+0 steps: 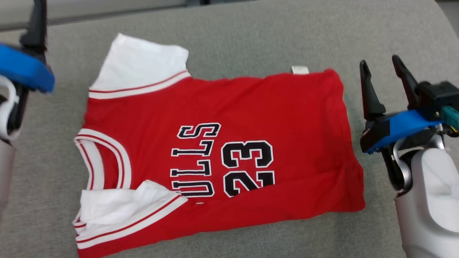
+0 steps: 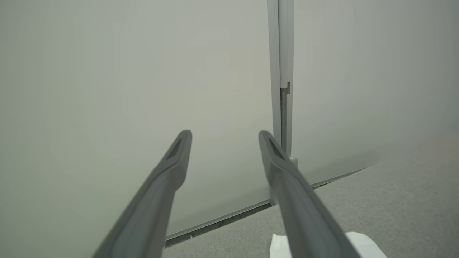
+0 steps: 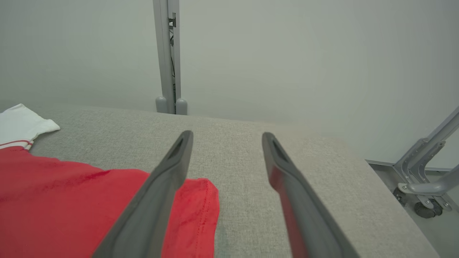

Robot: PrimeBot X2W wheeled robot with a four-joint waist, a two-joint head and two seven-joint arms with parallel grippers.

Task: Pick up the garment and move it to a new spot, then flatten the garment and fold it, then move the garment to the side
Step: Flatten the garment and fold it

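The red jersey (image 1: 229,143) lay nearly flat on the grey bench (image 1: 251,43), with the left hand (image 2: 224,134) and right hand (image 1: 380,61) spread wide and empty on either side of it, so smoothing its crumpled sleeve (image 1: 118,208) looked like the next job.

Right end effector (image 1: 379,60), long dark tapered fingers (image 1: 369,96), blue housing (image 1: 405,126), pale forearm (image 1: 430,200), teal connector (image 1: 451,116)
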